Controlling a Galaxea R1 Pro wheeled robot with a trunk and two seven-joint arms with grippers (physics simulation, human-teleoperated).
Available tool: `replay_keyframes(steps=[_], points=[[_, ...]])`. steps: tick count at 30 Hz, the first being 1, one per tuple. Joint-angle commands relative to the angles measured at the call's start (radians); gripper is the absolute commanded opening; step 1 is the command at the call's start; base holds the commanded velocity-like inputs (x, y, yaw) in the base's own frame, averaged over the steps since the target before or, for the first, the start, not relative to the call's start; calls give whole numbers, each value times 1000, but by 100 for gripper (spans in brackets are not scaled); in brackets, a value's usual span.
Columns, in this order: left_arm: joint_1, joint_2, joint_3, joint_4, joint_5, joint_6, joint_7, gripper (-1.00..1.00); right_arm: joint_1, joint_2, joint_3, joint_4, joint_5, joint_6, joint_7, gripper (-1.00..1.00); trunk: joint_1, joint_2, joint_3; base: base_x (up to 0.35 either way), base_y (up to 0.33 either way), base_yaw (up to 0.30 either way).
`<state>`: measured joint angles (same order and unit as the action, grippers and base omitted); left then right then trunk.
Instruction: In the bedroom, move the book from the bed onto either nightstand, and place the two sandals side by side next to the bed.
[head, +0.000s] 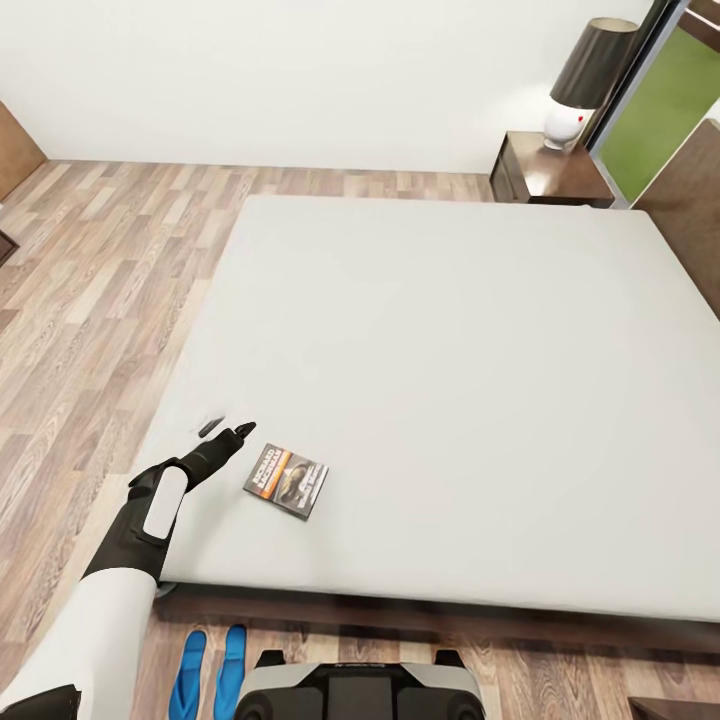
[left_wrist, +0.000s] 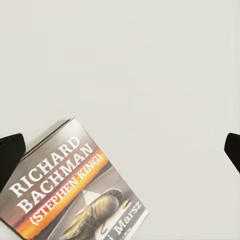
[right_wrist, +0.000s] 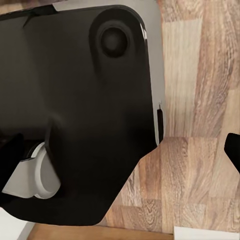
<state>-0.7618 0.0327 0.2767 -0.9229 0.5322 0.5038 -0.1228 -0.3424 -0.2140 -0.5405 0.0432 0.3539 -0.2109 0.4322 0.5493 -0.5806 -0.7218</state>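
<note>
The book (head: 287, 481) lies flat on the pale mattress of the bed (head: 450, 350), near its front left corner, cover up. My left gripper (head: 226, 428) hovers open just left of the book and holds nothing. In the left wrist view the book (left_wrist: 70, 192) lies off to one side of the open left gripper (left_wrist: 120, 150), closer to one fingertip (left_wrist: 10, 155). The two blue sandals (head: 210, 665) lie side by side on the floor in front of the bed. A dark nightstand (head: 550, 172) stands at the bed's far right corner. My right gripper (right_wrist: 120, 150) hangs open over my own base.
A lamp (head: 588, 85) with a dark shade and white body stands on the nightstand. The dark headboard (head: 690, 190) runs along the bed's right side, with a window behind it. My black base (head: 360, 688) stands beside the sandals. Wood-plank floor (head: 100, 300) stretches to the left.
</note>
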Motion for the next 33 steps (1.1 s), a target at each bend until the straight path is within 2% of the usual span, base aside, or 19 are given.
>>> replay_keyframes(steps=[1,27,33], points=[[-1,0,3,-1,3,7,-3,100,-1,-1,-8,4,9,-7,0,100,4,-8,-4,0,0,0],[-1,1,4,-1,5,7,-4,100,-1,-1,-9,4,9,-7,0,100,104,-190,-86,0,0,0],[-1,1,4,-1,5,8,-4,100,-1,-1,-9,4,9,-8,0,100,104,-190,-86,0,0,0]])
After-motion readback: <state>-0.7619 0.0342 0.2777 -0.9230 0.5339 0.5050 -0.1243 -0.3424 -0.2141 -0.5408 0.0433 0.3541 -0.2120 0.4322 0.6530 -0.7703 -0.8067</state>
